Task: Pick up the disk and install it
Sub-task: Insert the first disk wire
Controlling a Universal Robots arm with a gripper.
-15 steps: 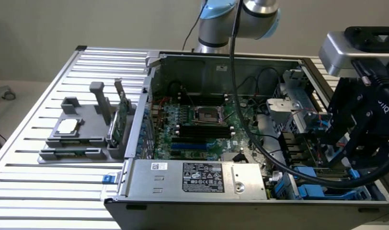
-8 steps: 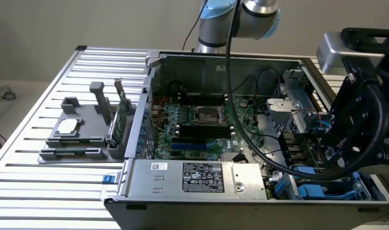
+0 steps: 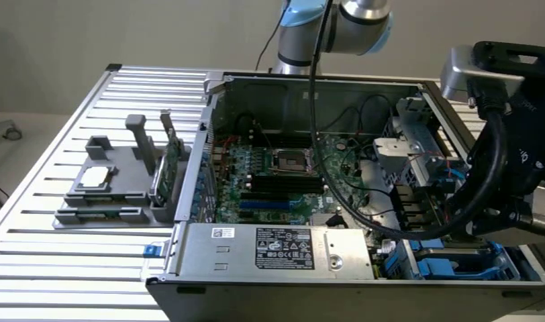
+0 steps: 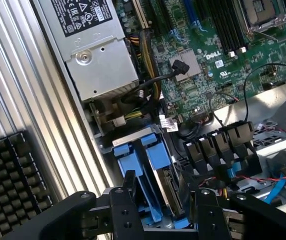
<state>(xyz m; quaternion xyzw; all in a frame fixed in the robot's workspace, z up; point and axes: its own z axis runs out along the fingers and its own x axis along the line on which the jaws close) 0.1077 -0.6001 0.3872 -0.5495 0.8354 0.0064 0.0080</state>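
Note:
The disk [image 4: 169, 192] stands on edge in the drive bay at the case's corner. Its grey metal side shows between the bright blue carrier strips [image 4: 150, 160]. In the wrist view my gripper [image 4: 165, 189] is open, one black finger [image 4: 129, 184] against the blue carrier and the other finger [image 4: 204, 197] a little clear of the metal side. The jaws straddle the disk without closing on it. In the exterior view the blue carrier [image 3: 460, 260] sits at the case's near corner on the exterior view's right, under my black wrist [image 3: 510, 168].
The open computer case [image 3: 282, 285] lies on a slatted metal table [image 3: 76, 261]. A silver power supply [image 3: 272, 248] sits beside the bay, the motherboard [image 3: 272, 174] behind it. Black cable connectors [image 4: 218, 145] crowd the bay's side. A grey fixture [image 3: 103, 191] holds a chip and a green card [image 3: 172, 168].

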